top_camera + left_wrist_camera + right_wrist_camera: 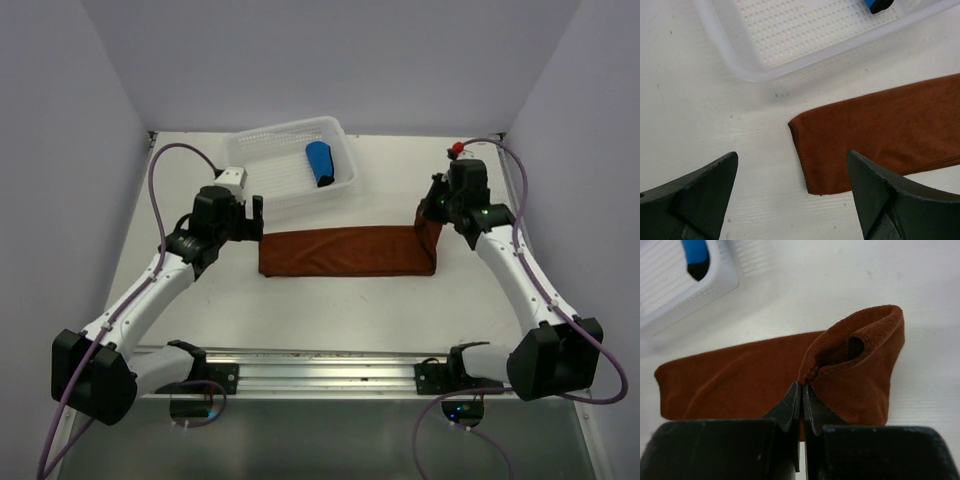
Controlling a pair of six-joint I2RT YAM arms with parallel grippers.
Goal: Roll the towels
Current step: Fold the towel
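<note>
Rust-brown towel [345, 252] lies as a long folded strip mid-table [330, 310], its right end lifted and curled over. Your right gripper [801, 390] is pinched tight on that raised end, so the roll looks just begun. Your left gripper [791, 160] hangs spread wide and empty by the left end. Next, I judge, you turn the held end leftward along the strip. The blue towel [319, 163] sits rolled in the white basket [270, 140].

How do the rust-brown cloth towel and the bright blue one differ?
The rust-brown towel lies as a long flat strip; the bright blue towel is a compact roll. Brown is on the table, blue inside the white mesh basket. The right gripper pinches brown's end; nothing touches blue.
</note>
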